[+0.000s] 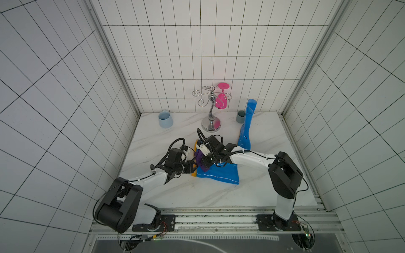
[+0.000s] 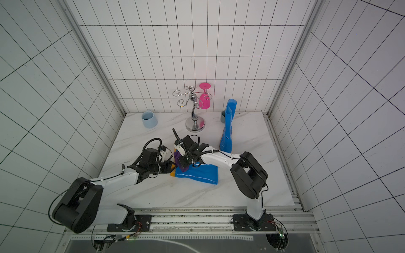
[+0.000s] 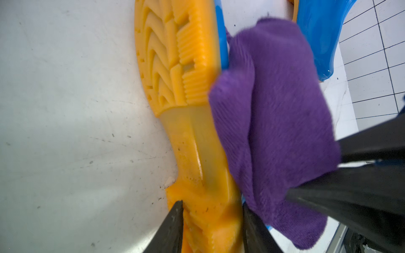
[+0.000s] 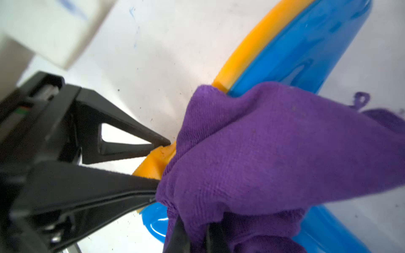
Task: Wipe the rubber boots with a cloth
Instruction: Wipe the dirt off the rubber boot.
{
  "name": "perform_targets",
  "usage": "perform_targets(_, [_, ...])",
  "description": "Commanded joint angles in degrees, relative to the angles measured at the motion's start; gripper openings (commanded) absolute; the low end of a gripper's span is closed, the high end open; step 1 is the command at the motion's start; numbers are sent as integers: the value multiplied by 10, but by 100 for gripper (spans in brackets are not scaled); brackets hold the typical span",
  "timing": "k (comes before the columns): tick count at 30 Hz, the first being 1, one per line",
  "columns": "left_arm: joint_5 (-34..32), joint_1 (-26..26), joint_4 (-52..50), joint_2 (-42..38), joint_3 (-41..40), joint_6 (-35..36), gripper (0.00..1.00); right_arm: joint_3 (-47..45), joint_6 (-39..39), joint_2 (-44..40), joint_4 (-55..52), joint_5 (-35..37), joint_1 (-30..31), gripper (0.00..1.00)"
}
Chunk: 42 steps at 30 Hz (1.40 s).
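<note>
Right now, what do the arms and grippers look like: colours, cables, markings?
Left arm and right arm: white shells, bulky black joint housings, black cables looping at the wrists. Left gripper and right gripper: black, tapered wedge-shaped jaws. No legible markings.

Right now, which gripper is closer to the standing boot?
Right. The right gripper, holding the cloth on the lying boot, is in front of the standing boot; the left gripper, clamping the lying boot's heel, is farther off.

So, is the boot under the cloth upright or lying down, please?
Lying down: the boot has its shaft flat on the table, sole sideways.
</note>
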Motion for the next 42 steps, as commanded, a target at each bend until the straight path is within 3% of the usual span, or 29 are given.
perform_targets(1, [-13,-1,-31,24,2,12,42,85,-16,11,0,12,-5,0])
perform_targets(25, [-16,-2,-41,29,5,14,41,182,-20,125,11,-5,-79,0])
perform_targets(42, [-13,-1,-41,31,5,15,41,306,-12,227,-10,-35,-120,0])
